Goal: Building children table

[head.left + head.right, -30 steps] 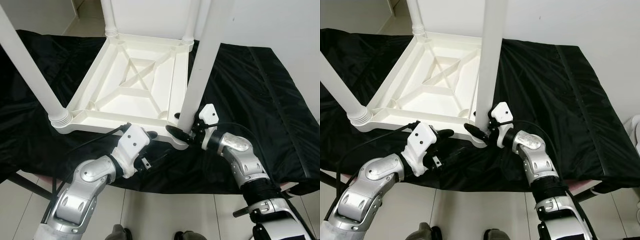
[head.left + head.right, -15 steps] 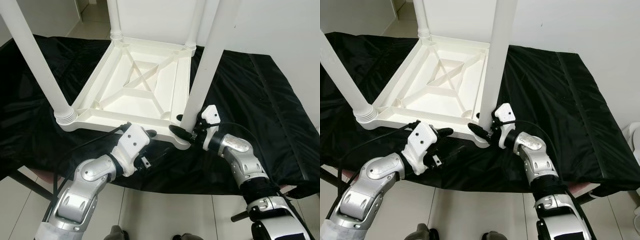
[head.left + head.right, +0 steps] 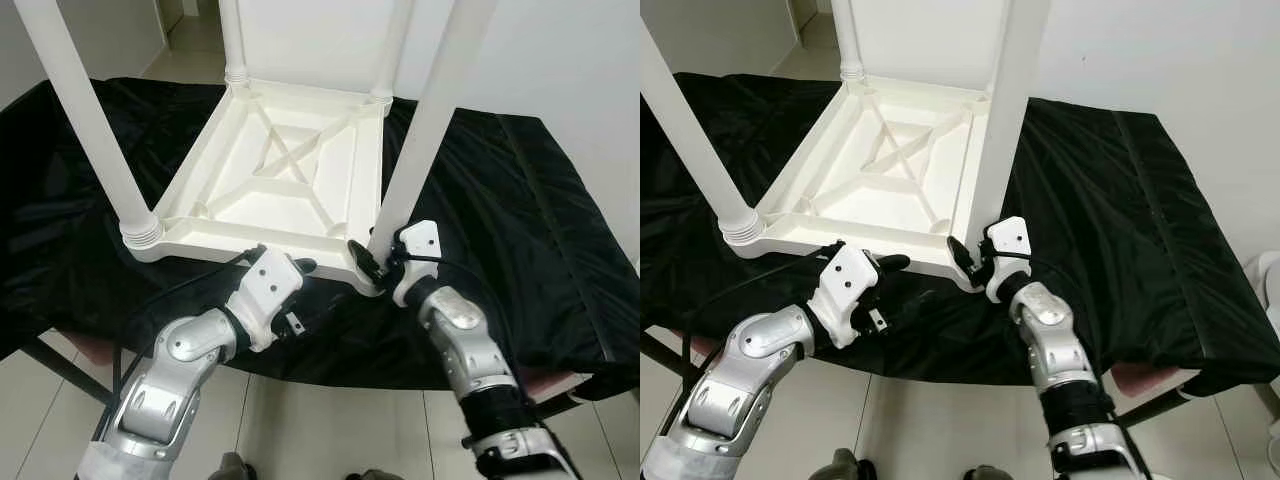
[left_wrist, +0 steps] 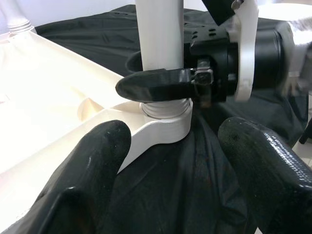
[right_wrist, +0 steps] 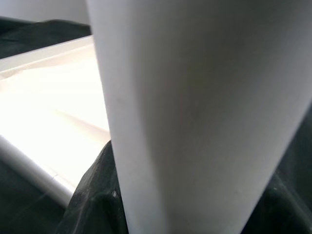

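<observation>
One white plastic table top [image 3: 270, 185] lies upside down on a black cloth [image 3: 520, 210], ribbed underside facing up, with four white legs standing in its corner sockets, their long axes rising roughly upright and out of the top of the head views. Taking the table top as reference: at its near left corner stands one leg [image 3: 95, 130]; at its far left corner a second leg [image 3: 232, 40]; at its far right corner a third leg [image 3: 393, 50]; at its near right corner the fourth leg [image 3: 425, 120]. The left gripper [image 3: 300, 268] sits just beside the near edge of the table top, its two fingers [image 4: 87, 170] spread apart and grasping nothing. The right gripper [image 3: 372, 262] is at the near right corner, its fingers on either side of the base of the fourth leg just above the socket; whether they press on it cannot be told. Compared with one second ago, the right forearm has swung in from the right to lie more squarely in front of that corner, while the left gripper remains in place.
</observation>
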Tool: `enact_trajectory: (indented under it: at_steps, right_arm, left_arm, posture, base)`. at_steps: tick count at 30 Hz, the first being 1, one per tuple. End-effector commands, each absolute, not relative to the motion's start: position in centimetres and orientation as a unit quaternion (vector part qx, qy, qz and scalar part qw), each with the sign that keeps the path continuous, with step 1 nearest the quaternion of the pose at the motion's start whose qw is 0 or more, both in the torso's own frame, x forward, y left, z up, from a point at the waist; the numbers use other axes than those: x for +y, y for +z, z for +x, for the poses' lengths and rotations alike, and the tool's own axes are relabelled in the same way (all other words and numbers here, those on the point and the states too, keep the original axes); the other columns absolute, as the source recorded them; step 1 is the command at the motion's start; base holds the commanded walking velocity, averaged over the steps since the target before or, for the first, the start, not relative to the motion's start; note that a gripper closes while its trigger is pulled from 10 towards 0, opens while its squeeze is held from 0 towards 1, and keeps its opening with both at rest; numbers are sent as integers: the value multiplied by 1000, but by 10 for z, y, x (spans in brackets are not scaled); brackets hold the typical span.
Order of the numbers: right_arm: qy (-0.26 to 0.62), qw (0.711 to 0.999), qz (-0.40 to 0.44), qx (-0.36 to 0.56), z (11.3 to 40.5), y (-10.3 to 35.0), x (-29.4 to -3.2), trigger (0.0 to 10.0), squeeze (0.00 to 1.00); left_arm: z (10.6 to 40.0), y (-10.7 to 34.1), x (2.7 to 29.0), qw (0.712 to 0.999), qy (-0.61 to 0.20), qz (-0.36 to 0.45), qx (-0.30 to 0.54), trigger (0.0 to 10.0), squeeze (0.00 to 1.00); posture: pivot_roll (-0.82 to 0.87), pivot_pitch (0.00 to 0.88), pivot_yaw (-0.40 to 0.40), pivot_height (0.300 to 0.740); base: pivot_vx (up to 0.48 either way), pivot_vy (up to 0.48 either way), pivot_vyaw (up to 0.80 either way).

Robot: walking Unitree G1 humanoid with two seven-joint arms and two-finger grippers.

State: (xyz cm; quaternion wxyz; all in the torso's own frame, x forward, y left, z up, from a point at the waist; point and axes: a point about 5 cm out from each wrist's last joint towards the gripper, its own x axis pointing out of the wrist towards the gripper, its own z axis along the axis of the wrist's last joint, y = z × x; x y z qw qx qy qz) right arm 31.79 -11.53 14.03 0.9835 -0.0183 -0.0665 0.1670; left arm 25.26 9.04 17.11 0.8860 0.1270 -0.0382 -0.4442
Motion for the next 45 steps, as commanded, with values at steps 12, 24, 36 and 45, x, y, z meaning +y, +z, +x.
enact_trajectory:
  at_steps: [12, 24, 36, 45]
  right_arm:
    - [-8, 999, 0, -43, 304, 128, -116, 10000, 0]
    - [40, 995, 10, -95, 296, 140, -115, 10000, 1000]
    - [219, 970, 4, -104, 301, 151, -128, 10000, 0]
    - [357, 928, -73, -81, 309, 151, -134, 10000, 0]
  left_arm:
    - [251, 165, 88, 903, -410, 124, -40, 10000, 0]
    - [251, 165, 88, 904, -408, 122, -40, 10000, 0]
    - [252, 170, 89, 904, -406, 128, -47, 10000, 0]
    - [250, 169, 90, 902, -410, 130, -41, 10000, 0]
  posture:
    - [-109, 65, -19, 740]
    - [-108, 73, -19, 740]
    - [-104, 90, -14, 740]
    - [-99, 105, 4, 740]
  base:
    - [0, 0, 0]
    - [0, 0, 0]
    - [0, 0, 0]
    - [0, 0, 0]
